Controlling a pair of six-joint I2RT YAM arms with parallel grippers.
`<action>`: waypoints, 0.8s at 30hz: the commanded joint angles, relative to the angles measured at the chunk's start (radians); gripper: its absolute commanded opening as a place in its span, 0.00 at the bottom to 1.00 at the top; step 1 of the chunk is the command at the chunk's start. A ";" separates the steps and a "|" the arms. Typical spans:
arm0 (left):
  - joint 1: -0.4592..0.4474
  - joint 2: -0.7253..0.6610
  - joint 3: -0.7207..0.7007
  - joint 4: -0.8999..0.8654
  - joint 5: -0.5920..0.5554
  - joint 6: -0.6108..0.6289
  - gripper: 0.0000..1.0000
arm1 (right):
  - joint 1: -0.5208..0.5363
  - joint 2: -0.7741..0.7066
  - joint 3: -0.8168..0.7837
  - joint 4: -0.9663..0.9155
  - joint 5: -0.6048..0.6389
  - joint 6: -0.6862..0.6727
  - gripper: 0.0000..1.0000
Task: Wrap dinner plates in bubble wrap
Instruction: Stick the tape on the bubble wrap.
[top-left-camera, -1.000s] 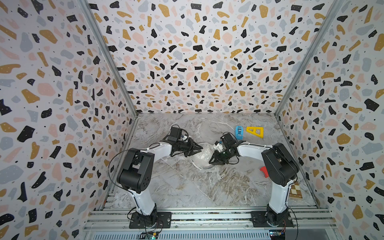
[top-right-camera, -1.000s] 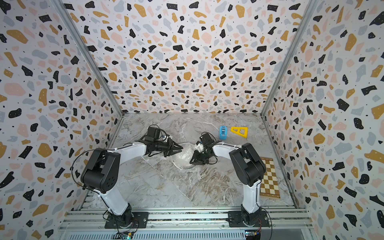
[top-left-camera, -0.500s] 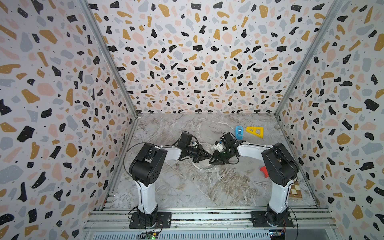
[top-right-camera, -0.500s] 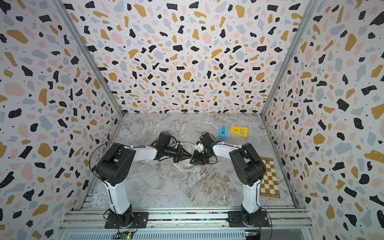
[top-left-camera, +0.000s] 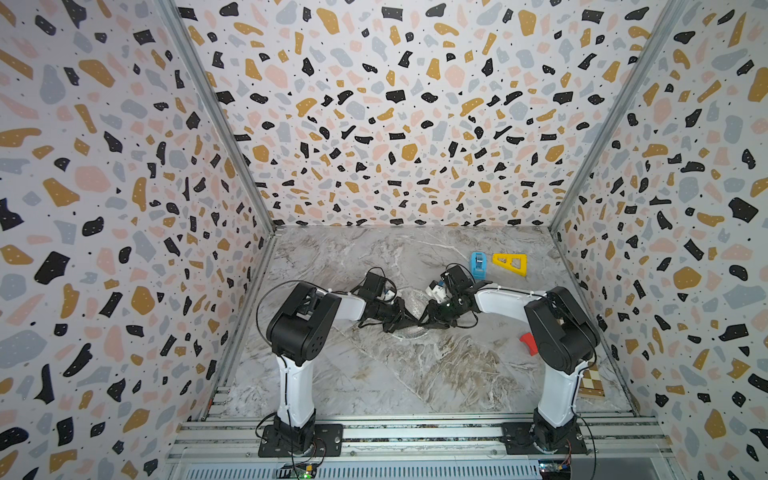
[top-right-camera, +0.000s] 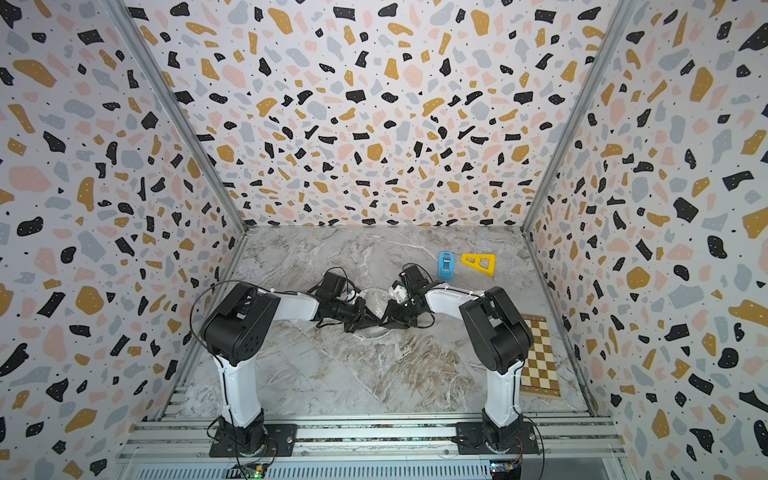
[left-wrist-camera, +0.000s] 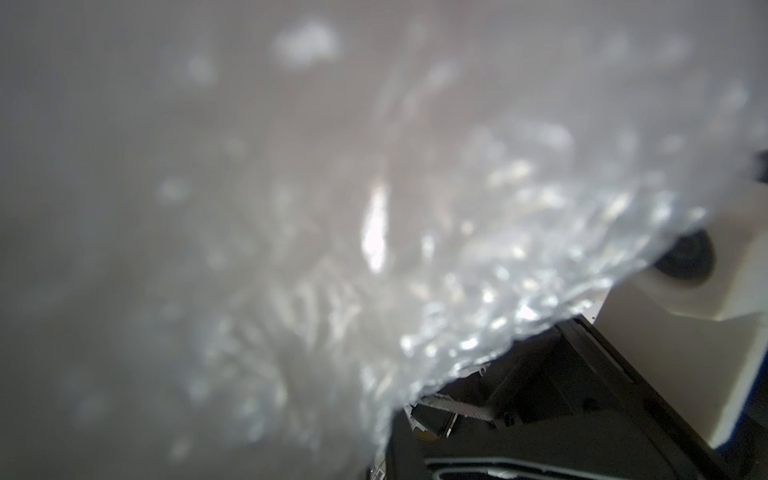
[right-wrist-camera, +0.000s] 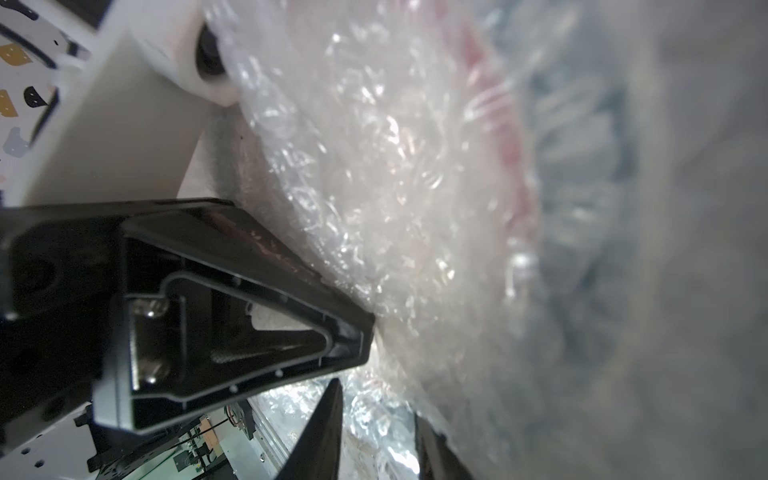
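Item one, the desk (top-left-camera: 374, 374): marble-patterned and enclosed by speckled walls. The left gripper (top-left-camera: 404, 322) is extended low over the middle of the desk and is set tip to tip with the right gripper (top-left-camera: 429, 320) in both top views. Its fingers (right-wrist-camera: 257, 307) are closed, and one black triangular finger is seen in the right wrist view with its tip pressed against the bubble wrap (right-wrist-camera: 374, 187). Whether film is pinched between the pair cannot be told, as the left wrist view is filled by blurred film lying right over the lens. Of the right gripper, two dark fingers (right-wrist-camera: 322, 428) are seen at the edge of the right wrist view, set part-way apart with shiny film in the gap. Whether that film is clamped or merely lies between them cannot be told. The bubble wrap is clear and dimpled, and is bunched between and under both grippers. The dinner plate (right-wrist-camera: 586, 195) is covered by the wrap and is made out through it as a pale disc with a red rim band, at the middle of the desk beneath the two grippers. Other items are kept apart from the wrap — a small blue object (top-left-camera: 478, 266) and a yellow triangular piece (top-left-camera: 511, 264) side by side toward the back right, a red object (top-left-camera: 528, 344) partly hidden by the right arm, and a brown-and-cream checkered board (top-right-camera: 540, 359) at the right wall.
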 joint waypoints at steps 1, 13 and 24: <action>0.000 0.080 -0.054 -0.105 -0.103 0.022 0.09 | 0.003 -0.063 -0.049 -0.051 0.053 0.001 0.32; 0.004 0.087 -0.061 -0.148 -0.125 0.044 0.09 | -0.031 -0.213 -0.095 -0.085 0.122 -0.030 0.36; 0.003 0.076 -0.055 -0.153 -0.126 0.044 0.10 | 0.035 -0.155 -0.059 0.114 0.063 0.009 0.03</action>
